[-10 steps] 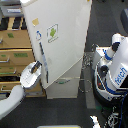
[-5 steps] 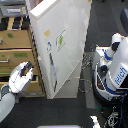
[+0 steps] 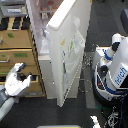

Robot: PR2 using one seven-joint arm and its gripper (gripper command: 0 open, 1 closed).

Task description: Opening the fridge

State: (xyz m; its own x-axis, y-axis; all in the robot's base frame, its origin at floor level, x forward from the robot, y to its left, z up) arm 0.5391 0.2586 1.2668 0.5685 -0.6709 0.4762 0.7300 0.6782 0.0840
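Note:
The fridge point(image 3: 50, 62) stands tall and white in the middle of the exterior view. Its large upper door point(image 3: 70, 55) is swung well open toward the camera and carries a green-and-white sticker point(image 3: 71, 47). Behind the door's edge the shelved white interior point(image 3: 45, 12) shows at the top. My gripper point(image 3: 26, 73) is at the view's lower left, in front of the tan cabinet and apart from the door. Its fingers look spread with nothing between them. The lower drawers are partly hidden behind the door.
A tan wooden drawer cabinet point(image 3: 15, 47) stands left of the fridge, directly behind my gripper. A white-and-blue robot body point(image 3: 114, 72) with cables stands at the view's right, away from the open door's free edge. Dark floor point(image 3: 55, 116) lies in front.
The door has swung further open toward the camera. My gripper has come off the door's edge and drawn back left and down, in front of the cabinet.

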